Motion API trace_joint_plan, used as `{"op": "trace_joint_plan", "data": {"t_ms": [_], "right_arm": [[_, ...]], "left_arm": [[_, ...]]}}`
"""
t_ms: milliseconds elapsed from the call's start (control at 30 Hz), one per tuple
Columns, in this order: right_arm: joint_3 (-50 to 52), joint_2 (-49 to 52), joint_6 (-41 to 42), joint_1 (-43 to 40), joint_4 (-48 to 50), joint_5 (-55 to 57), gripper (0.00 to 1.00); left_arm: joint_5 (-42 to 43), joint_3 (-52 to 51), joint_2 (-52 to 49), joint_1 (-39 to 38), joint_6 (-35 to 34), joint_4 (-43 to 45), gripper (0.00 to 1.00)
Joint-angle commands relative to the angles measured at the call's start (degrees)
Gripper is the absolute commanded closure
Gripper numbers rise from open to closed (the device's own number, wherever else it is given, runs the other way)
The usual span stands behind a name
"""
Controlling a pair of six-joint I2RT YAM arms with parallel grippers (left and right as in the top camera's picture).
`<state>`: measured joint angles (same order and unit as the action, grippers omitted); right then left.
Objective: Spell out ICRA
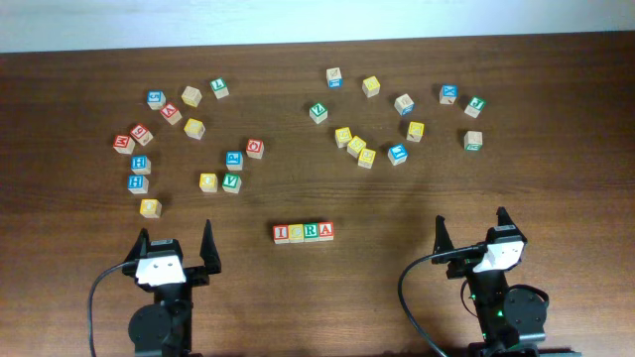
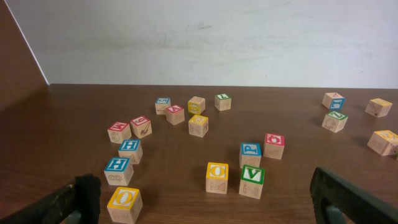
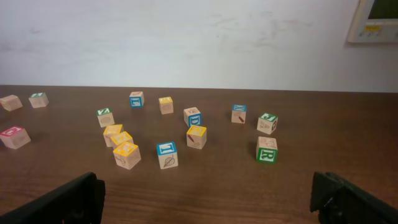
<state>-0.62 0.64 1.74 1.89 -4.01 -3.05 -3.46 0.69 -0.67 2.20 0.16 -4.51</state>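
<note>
Four small wooden cubes stand touching in a row at the front middle of the table, seen only in the overhead view. From left to right they are the red-framed I (image 1: pixel 282 233), yellow-framed C (image 1: pixel 297 233), green-framed R (image 1: pixel 311 232) and red-framed A (image 1: pixel 325 231). My left gripper (image 1: pixel 176 238) (image 2: pixel 202 199) rests to the row's left, open and holding nothing. To the right of the row my right gripper (image 1: pixel 471 222) (image 3: pixel 205 199) is open too, with only bare table between its fingers. Neither gripper touches a cube.
Loose letter cubes lie in two groups farther back, one on the left (image 1: pixel 194 128) and one on the right (image 1: pixel 356 146). A yellow O cube (image 2: pixel 124 202) sits close to my left gripper's left finger. Another green-framed cube (image 3: pixel 267 149) stands ahead of my right gripper.
</note>
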Motion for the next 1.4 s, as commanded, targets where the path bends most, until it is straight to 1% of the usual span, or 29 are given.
{"op": "trace_joint_plan", "data": {"t_ms": [0, 100, 1067, 1133, 1200, 1367], "right_arm": [[0.3, -0.4, 0.7, -0.4, -0.3, 0.1, 0.02], [0.3, -0.4, 0.7, -0.4, -0.3, 0.1, 0.02], [0.3, -0.5, 0.6, -0.4, -0.3, 0.3, 0.02], [0.3, -0.5, -0.7, -0.4, -0.7, 3.6, 0.02], [0.3, -0.5, -2.4, -0.4, -0.7, 3.3, 0.02], [0.3, -0.5, -2.4, -0.4, -0.6, 3.0, 0.02]], "left_arm": [[0.1, -0.2, 0.4, -0.3, -0.5, -0.3, 0.01], [1.4, -0.2, 0.4, -0.3, -0.6, -0.5, 0.01], [0.7, -0.2, 0.4, -0.3, -0.5, -0.3, 0.01], [0.7, -0.2, 0.4, -0.3, -0.6, -0.3, 0.01], [0.7, -0.2, 0.4, -0.3, -0.6, -0.3, 0.01], [0.7, -0.2, 0.4, -0.3, -0.6, -0.3, 0.01]]}}
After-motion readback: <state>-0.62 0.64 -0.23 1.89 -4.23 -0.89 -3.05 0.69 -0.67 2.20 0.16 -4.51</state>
